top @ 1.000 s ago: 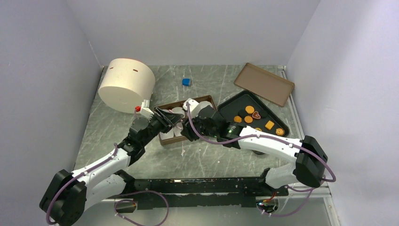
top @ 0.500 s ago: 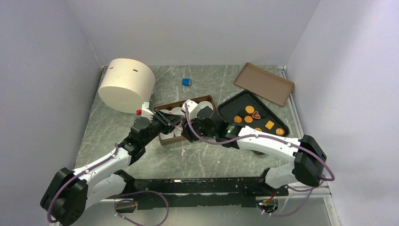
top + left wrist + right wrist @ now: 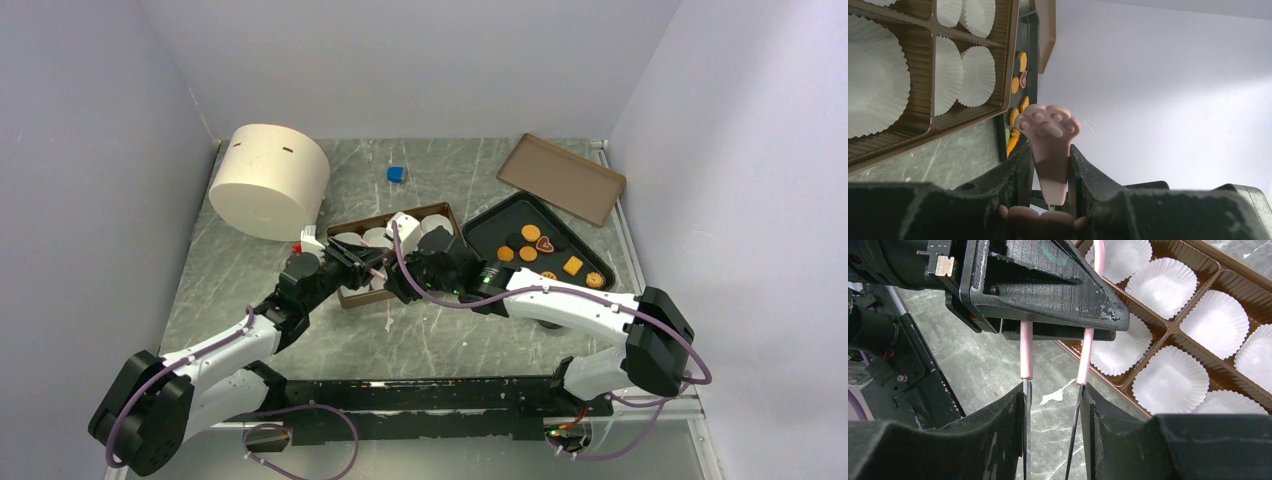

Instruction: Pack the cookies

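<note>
The cookies [image 3: 530, 233], orange rounds, an orange square and a heart, lie on the black tray [image 3: 490, 225]; some also show in the left wrist view [image 3: 1020, 60]. Both grippers meet over the near edge of the brown compartment box [image 3: 440, 208]. My left gripper [image 3: 370, 268] [image 3: 1049, 150] is shut on the pink paw-shaped tip of a pair of tongs [image 3: 1048, 127]. My right gripper [image 3: 392, 285] [image 3: 1053, 390] holds the same tongs [image 3: 1026, 350] by their two metal arms, one against each finger.
White paper cups [image 3: 1168, 287] fill the box compartments. A cream cylinder [image 3: 270, 180] lies at the back left, a small blue cube [image 3: 397, 174] behind the box, and a brown lid [image 3: 562, 177] at the back right beside the tray.
Both grippers have hardly moved, still joined at the tongs. The cookies have not moved.
</note>
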Robot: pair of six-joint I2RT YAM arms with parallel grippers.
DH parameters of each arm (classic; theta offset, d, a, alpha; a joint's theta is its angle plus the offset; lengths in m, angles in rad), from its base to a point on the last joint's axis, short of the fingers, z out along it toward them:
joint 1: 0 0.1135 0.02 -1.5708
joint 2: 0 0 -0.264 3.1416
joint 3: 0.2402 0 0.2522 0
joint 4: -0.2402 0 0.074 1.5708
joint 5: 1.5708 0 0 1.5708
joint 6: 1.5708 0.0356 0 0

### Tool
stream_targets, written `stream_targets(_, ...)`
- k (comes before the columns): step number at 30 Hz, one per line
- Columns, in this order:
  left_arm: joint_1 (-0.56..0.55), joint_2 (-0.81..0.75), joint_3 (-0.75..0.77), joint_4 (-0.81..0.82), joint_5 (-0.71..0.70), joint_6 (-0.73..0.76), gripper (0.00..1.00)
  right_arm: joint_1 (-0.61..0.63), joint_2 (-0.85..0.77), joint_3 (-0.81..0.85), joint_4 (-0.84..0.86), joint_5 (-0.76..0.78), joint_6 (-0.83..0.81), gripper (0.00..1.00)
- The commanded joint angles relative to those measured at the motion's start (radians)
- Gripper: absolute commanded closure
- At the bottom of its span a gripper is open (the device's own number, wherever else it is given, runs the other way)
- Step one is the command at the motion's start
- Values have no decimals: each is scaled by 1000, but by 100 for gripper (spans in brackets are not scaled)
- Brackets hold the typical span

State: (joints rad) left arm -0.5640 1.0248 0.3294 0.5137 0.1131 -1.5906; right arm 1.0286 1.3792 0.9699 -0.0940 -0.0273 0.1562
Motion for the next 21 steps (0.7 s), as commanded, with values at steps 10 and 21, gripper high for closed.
stream_targets(10,-6,-25,-25,7,33,-18,66,7,-48,40,98,-4,-15,61)
stream_targets(21,-2,-152,5,-242,-98,151,20,0,-49,140,-118,53,-21,63)
